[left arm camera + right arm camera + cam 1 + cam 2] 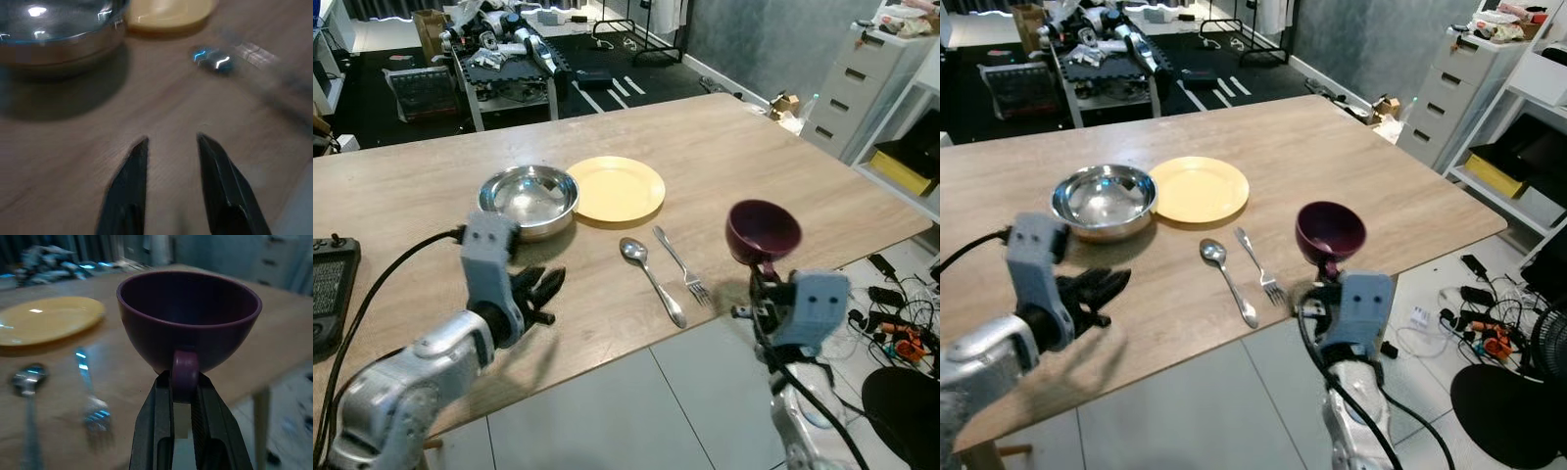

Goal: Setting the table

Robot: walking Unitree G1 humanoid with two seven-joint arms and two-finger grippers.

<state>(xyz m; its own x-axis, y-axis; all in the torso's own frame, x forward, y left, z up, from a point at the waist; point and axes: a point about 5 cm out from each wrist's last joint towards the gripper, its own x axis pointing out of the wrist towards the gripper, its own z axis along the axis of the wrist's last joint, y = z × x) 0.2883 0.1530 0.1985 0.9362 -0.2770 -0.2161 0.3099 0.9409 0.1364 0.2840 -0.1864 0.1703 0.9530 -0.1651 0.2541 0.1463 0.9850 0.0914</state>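
My right gripper [183, 382] is shut on the handle of a purple cup [763, 230], which it holds upright just above the wooden table [724, 147] near its front right edge. To the cup's left lie a fork [681, 262] and a spoon [652, 278], side by side. Behind them sit a yellow plate [617, 187] and, touching its left rim, a steel bowl [529, 199]. My left gripper [171, 144] hovers open over bare wood in front of the bowl, with nothing between its fingers.
A black controller [330, 284] lies at the table's left edge. Behind the table stands a cluttered workbench [504, 59]. A grey drawer cabinet [862, 83] and floor cables [901, 323] are on the right.
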